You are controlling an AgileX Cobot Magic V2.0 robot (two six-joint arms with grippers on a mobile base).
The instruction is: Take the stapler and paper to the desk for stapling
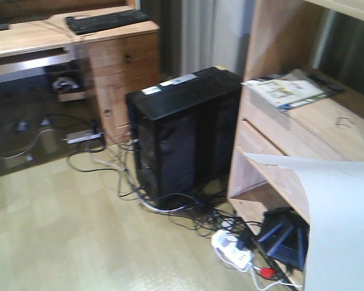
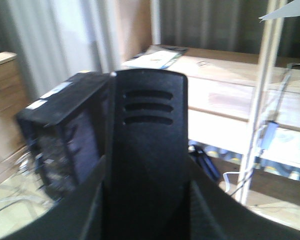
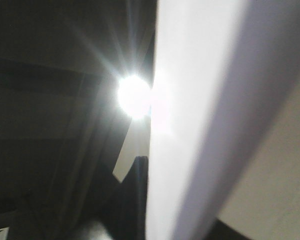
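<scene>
In the left wrist view the black stapler (image 2: 147, 145) stands upright between the dark fingers (image 2: 82, 212), with three slots near its top; my left gripper (image 2: 147, 210) is shut on it. The white paper (image 1: 343, 224) hangs curled at the lower right of the front view. In the right wrist view the paper (image 3: 200, 125) runs up the frame, pressed against one dark finger (image 3: 135, 200); my right gripper (image 3: 148, 172) is shut on it, and its other finger is hidden behind the sheet. The wooden desk (image 1: 24, 37) stands at the far upper left. Neither gripper shows in the front view.
A black computer tower (image 1: 182, 127) stands on the floor between the desk and the pale wood shelf unit (image 1: 303, 121). Cables and a white power strip (image 1: 233, 248) lie at its foot. A booklet (image 1: 288, 91) lies on the shelf, a keyboard (image 1: 106, 21) on the desk.
</scene>
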